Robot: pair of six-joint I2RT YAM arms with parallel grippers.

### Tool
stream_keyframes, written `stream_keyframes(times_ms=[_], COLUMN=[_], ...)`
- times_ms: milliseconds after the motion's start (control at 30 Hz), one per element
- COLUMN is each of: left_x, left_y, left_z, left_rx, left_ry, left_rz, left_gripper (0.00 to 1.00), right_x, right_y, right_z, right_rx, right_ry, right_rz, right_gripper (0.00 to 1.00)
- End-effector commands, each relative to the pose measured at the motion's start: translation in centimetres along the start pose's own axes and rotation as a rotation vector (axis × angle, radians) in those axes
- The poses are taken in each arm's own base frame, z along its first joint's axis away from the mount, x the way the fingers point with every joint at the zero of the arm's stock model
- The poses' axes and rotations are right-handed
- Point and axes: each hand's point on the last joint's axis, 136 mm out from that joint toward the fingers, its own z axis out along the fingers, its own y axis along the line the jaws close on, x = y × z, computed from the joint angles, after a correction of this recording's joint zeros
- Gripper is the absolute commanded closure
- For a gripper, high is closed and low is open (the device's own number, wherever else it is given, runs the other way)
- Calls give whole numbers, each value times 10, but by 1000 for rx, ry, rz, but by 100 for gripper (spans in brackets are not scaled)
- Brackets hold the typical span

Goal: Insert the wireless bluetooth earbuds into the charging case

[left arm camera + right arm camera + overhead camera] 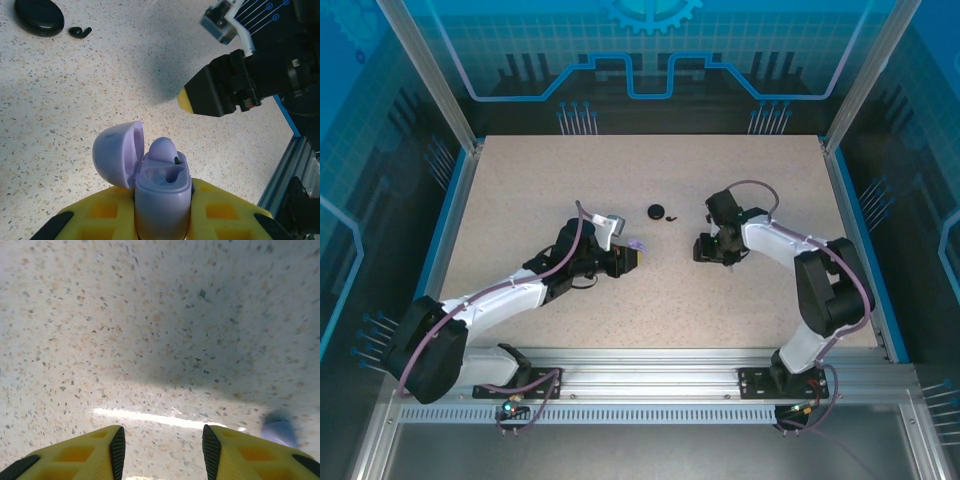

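My left gripper is shut on the base of a pale lavender charging case, held upright with its lid swung open to the left. One lavender earbud sits in the far socket; the near socket looks empty. From above, this gripper and case are at mid-table. A closed black case and a black earbud lie beyond. My right gripper hangs open close over bare table, nothing between its pads. A small blurred lavender thing lies just right of it.
In the top view the black case and black earbud lie between the two arms, slightly farther back. The right gripper points down a short way right of the left one. A blue rail edges the table.
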Motion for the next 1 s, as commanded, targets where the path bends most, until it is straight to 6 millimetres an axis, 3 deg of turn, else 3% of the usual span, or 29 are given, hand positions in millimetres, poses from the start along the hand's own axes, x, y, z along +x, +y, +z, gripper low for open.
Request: stream_keyframes(times_ms=[0,100,233,467,967], left_x=[-6,-8,-8,-9,-10], left_y=[0,-1,-1,-2,0], left_z=[-6,-7,-6,-6,-3], left_rx=[-3,-1,3,7,1], left_ry=[-33,-39,-42,-41,-35], left_rz=[10,9,3,2,3], left_gripper=[91,91,91,91,91], right_x=[-4,4,12,8,8], right_y=[-8,-20,-33,-53,-60], right_z=[-31,-38,-32,-19,13], right_rx=[51,76,74,110,133], right_ry=[-45,11,93,156,273], right_rz=[-142,-236,-307,-297,-290], right_gripper=[52,53,54,57,60])
